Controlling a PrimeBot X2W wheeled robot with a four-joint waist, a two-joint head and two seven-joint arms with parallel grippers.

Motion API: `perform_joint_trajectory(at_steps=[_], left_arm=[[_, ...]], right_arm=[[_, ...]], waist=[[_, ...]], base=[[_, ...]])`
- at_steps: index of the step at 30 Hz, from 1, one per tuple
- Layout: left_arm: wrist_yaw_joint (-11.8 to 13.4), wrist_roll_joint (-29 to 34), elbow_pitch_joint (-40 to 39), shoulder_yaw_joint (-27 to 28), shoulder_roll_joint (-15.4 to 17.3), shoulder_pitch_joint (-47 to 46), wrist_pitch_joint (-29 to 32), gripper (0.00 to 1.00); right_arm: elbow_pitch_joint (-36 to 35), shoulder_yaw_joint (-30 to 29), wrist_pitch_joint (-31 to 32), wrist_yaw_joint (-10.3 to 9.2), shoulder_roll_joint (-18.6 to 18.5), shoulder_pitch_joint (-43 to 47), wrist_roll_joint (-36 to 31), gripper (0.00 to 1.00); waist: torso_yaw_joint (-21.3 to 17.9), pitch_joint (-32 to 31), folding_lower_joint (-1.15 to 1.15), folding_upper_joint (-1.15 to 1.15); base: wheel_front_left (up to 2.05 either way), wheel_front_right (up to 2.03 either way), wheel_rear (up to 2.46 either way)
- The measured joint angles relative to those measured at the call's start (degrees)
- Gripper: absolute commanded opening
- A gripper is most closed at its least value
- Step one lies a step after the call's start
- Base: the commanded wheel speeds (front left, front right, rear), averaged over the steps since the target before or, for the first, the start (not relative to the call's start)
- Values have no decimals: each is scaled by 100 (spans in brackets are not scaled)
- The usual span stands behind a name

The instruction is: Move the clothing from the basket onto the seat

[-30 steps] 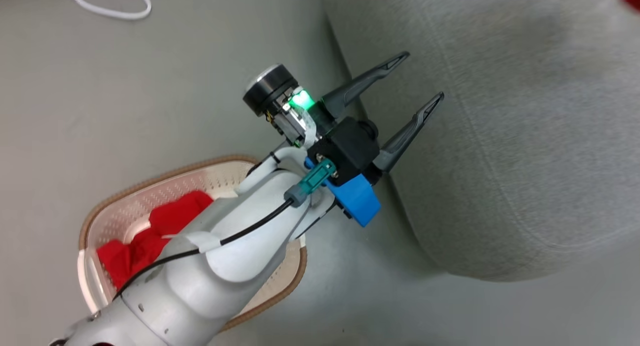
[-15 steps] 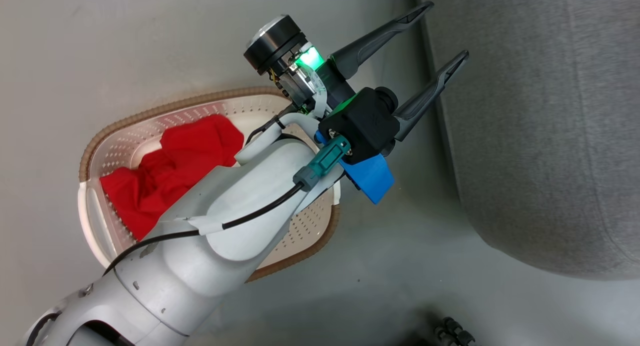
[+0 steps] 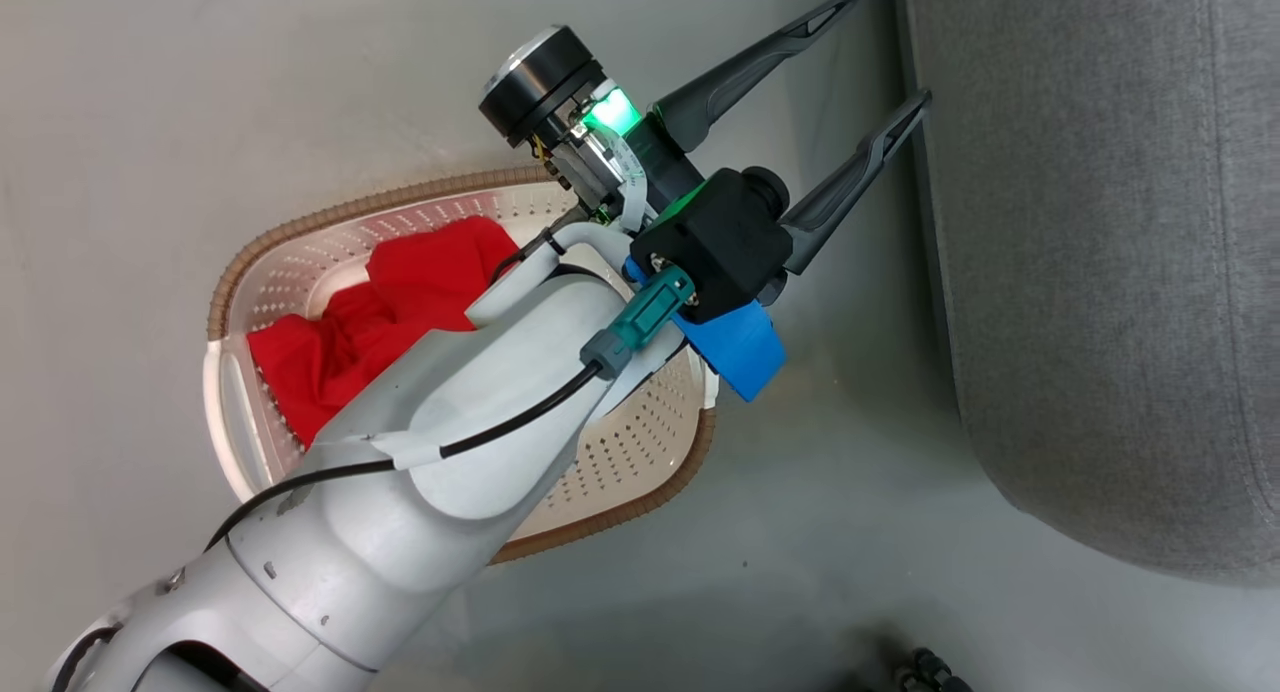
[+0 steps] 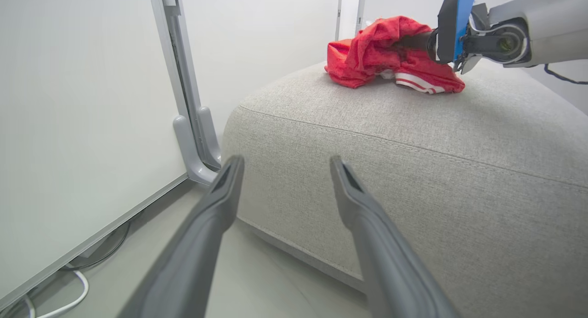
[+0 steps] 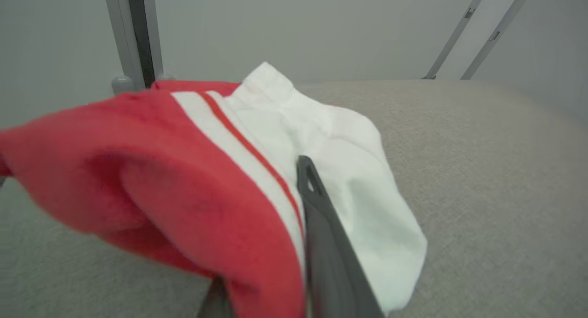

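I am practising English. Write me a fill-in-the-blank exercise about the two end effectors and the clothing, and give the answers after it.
1. The left end effector has its jaws ____ and holds nothing.
2. The garment lying in the basket is ____ in colour.
3. The right end effector is shut on a second garment, red with ____ trim, on the seat.
Missing words: open; red; white.

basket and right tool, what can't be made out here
Head view: the left forearm covers much of the basket and its red garment.
Right wrist view: the red-and-white garment, blurred up close, drapes over the right tool, hiding most of one finger.
Head view: the seat is cut off by the right edge.
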Motion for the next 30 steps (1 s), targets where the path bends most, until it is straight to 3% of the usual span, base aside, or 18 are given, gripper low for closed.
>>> perform_joint_trajectory(at_steps=[6,15,24,30], left_arm=[[60,-70,-123,174,-10,315,-1,100],[237,-265,-327,788,110,1330,-2,100],[567,-378,-595,1951,428,2512,-8,100],[637,-398,-817,2804,461,3200,-8,100]], right_arm=[[-455,131,1,0,142,655,41,100],[-1879,468,0,0,505,2413,112,100],[-3394,985,0,-1,1178,3424,78,100],[-3953,1302,1,0,1637,3883,77,100]], waist=[[-6,-435,-1,0],[-21,-1472,-1,0],[211,-2468,-2,0],[602,-2918,-2,0]], base=[[0,0,0],[0,0,0],[0,0,0],[0,0,0]])
